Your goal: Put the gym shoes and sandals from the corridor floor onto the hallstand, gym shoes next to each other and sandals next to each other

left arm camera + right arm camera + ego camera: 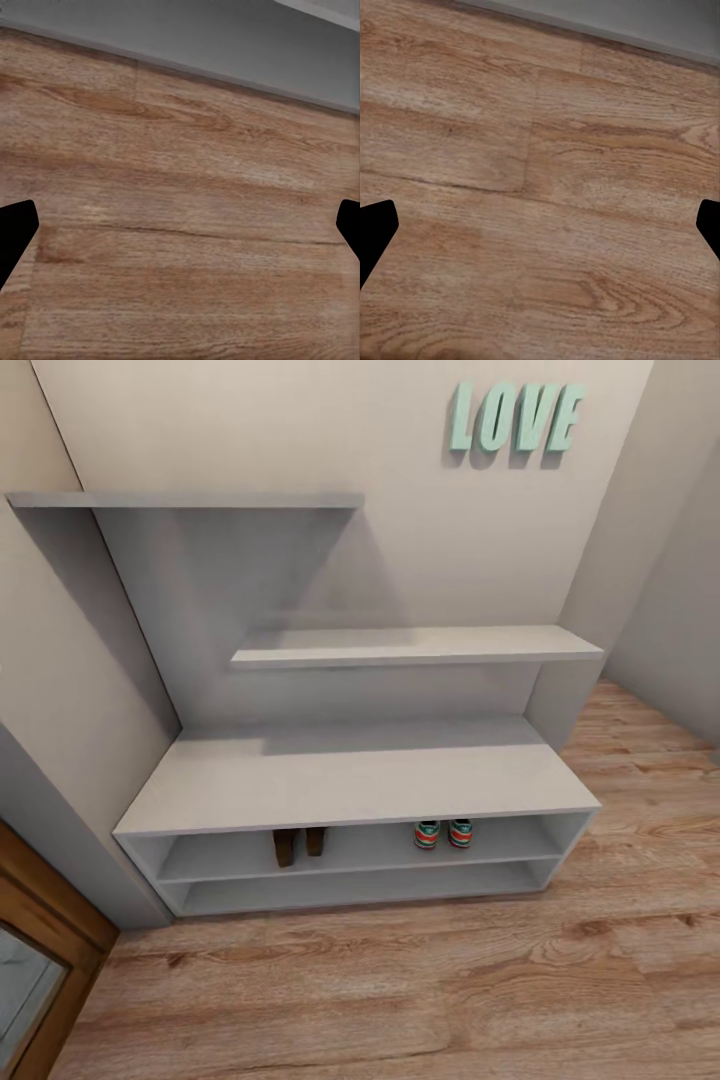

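The light grey hallstand [360, 785] with a wide bench top, two long low shelf slots and two stepped shelves on its back stands against the pale wall. In its upper slot sit both pairs of shoes. The two flat brown leather sandals [299, 844] stand side by side toward the left part of the slot, heels facing out. The two off-white gym shoes [443, 833] with green stripes and red-orange heel patches stand side by side toward the right part of the same slot. The two pairs are well apart from each other. The lower slot, the bench top and the stepped shelves are bare. Big teal letters spelling LOVE [515, 417] hang on the wall above the stand. A brown wooden frame [45, 960] shows at the lower left corner of the head view.

The left gripper [180, 225] has its two dark fingers [15, 229] wide apart, with nothing between them. Past the fingers lies the light brown wood-plank floor [180, 262], and farther off a grey strip runs along it.

The right gripper [540, 225] also has its dark fingers [375, 229] spread wide, holding nothing. Between and beyond them is the same wooden floor, with a grey edge far ahead.
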Controlling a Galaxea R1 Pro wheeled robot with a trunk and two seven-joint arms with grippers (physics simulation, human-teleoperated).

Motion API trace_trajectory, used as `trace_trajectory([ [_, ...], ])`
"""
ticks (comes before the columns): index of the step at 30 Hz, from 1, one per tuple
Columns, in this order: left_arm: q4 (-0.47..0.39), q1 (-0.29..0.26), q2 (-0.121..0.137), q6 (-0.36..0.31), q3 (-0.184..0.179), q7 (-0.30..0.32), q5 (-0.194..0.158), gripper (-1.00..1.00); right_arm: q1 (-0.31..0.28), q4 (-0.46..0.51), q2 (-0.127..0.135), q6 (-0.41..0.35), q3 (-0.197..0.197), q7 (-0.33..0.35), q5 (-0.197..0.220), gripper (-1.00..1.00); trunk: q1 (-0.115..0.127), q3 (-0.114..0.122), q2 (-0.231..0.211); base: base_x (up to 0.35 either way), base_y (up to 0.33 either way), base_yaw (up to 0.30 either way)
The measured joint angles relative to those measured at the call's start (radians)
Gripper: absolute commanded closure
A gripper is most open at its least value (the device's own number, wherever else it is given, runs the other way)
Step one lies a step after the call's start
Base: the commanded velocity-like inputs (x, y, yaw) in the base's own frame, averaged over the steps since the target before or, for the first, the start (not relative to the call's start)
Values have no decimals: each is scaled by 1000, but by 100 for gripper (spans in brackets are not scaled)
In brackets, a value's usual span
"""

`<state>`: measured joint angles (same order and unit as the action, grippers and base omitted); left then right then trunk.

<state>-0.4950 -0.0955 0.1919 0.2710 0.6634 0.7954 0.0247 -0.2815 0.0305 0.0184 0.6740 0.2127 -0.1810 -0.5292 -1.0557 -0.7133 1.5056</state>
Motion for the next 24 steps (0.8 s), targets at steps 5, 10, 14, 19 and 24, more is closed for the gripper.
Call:
trace_trajectory([
  [5,0,0,-1,0,0,0,-1,-100,0,0,0,0,0,0,0,-100,0,0,0,0,0,0],
  [10,0,0,-1,1,0,0,-2,-100,0,0,0,0,0,0,0,-100,0,0,0,0,0,0],
  [14,0,0,0,1,0,0,-13,-100,0,0,0,0,0,0,0,-100,0,0,0,0,0,0],
  [19,0,0,0,4,0,4,-41,-100,0,0,0,0,0,0,0,-100,0,0,0,0,0,0],
  [24,1,0,0,4,-2,6,-61,-100,0,0,0,0,0,0,0,-100,0,0,0,0,0,0],
])
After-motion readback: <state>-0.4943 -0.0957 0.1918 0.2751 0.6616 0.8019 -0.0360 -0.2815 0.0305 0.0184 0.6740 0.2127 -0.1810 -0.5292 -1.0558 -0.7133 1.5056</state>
